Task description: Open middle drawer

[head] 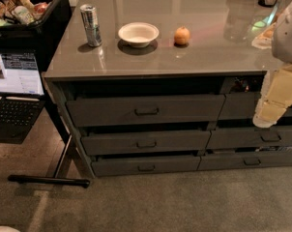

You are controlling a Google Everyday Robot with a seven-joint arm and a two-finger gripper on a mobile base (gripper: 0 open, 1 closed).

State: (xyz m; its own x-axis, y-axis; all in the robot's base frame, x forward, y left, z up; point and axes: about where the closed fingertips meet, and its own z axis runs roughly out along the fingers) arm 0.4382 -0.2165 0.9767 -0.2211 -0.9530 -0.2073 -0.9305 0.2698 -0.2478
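Observation:
The middle drawer [146, 142] is the wide dark grey drawer in the left column of the counter, between a taller drawer above and a lower one below. Its small loop handle [146, 144] sits at the centre of its front. The front stands about in line with the fronts around it, and no interior shows. My gripper [265, 120] hangs at the right edge of the view, a cream-coloured end below the white arm. It is in front of the right column's top drawer, well to the right of the middle drawer's handle and well above it. It touches nothing that I can see.
On the countertop [184, 62] stand a can [91, 25], a white bowl [138, 34] and an orange [182, 35]. Similarly wide drawers [255, 137] fill the right column. A laptop [15, 88] on a stand with a floor bar [49, 180] is at the left. Carpet [160, 202] lies in front.

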